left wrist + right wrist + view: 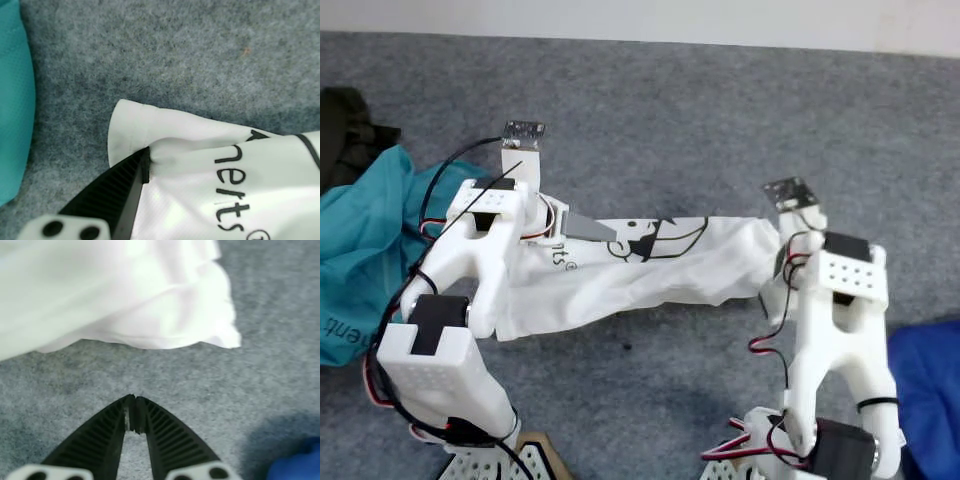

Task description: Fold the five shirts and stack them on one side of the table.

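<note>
The left gripper has its jaws wide open, one finger resting on an edge of the white shirt, probably to anchor that end while the cloth is pulled flat. The right gripper has its jaws closed on nothing, tips just short of the shirt's other end. The shirt lies bunched across mid-frame on the grey worktop — teal shirt far left, blue shirt lower right.

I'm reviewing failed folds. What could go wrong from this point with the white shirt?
1. The left gripper is open and only rests a finger on the white shirt; the right gripper is shut on nothing, so a fold may drag the cloth bunched.
2. The teal shirt lies beside the left arm and could snag.
</note>
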You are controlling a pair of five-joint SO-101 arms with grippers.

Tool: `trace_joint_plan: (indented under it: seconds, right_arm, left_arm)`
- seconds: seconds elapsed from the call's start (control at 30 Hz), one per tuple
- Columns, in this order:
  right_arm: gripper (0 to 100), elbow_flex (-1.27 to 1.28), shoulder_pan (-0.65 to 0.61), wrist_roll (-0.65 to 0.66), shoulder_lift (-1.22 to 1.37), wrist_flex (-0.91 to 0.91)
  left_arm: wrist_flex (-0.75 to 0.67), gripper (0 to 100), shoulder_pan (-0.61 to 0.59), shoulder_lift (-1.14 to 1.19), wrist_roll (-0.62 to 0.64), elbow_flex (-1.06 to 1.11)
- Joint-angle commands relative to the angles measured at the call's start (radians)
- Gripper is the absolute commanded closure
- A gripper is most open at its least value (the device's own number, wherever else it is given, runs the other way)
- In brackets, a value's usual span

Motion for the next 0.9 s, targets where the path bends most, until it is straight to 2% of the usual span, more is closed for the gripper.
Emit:
trace_joint_plan:
  seconds: [0.0,0.4,0.87]
  right_arm:
    - [99.3,0.005,-0.031,0.015,0.007,-0.035]
    - [99.3,-0.236,-0.067,0.017,0.401,-0.099]
    - [99.3,-0.246,-0.196,0.008,0.341,-0.039]
  left_arm:
    - [-0.028,40,0.007,-0.015,-0.003,-0.001]
    - [-0.028,40,0.002,-0.015,-0.003,-0.005]
    - [-0.061,40,0.002,-0.013,-0.003,0.004]
